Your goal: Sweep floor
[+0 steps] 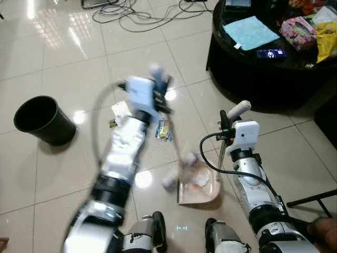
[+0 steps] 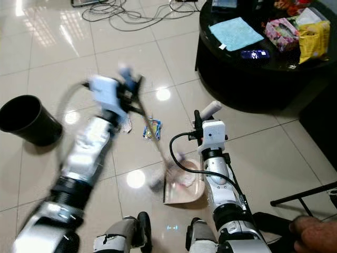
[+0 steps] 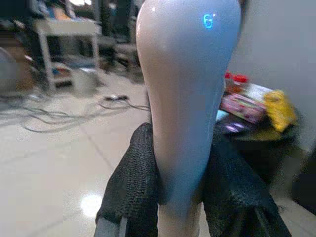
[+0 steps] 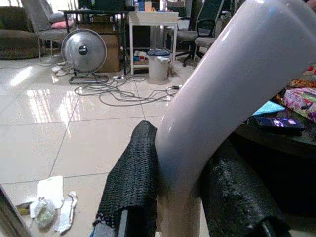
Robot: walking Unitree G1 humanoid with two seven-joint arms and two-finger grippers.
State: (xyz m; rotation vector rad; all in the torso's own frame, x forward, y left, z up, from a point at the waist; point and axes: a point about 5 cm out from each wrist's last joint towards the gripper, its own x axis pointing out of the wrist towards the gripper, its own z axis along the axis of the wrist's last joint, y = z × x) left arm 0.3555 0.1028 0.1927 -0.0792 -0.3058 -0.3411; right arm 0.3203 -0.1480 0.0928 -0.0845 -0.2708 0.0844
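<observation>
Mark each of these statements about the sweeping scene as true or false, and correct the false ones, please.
1. The left claw is shut on the broom handle. True.
2. The dustpan is held upright over the bin. False: it rests on the floor in front of the robot, and the right claw grips its handle.
3. The bin stands to the robot's left, apart from the dustpan. True.
4. All the litter is already in the dustpan. False: a wrapper and scraps of paper lie on the tiles beyond it.
5. The black table is bare. False: a blue cloth, a phone and snack bags lie on it.
</observation>
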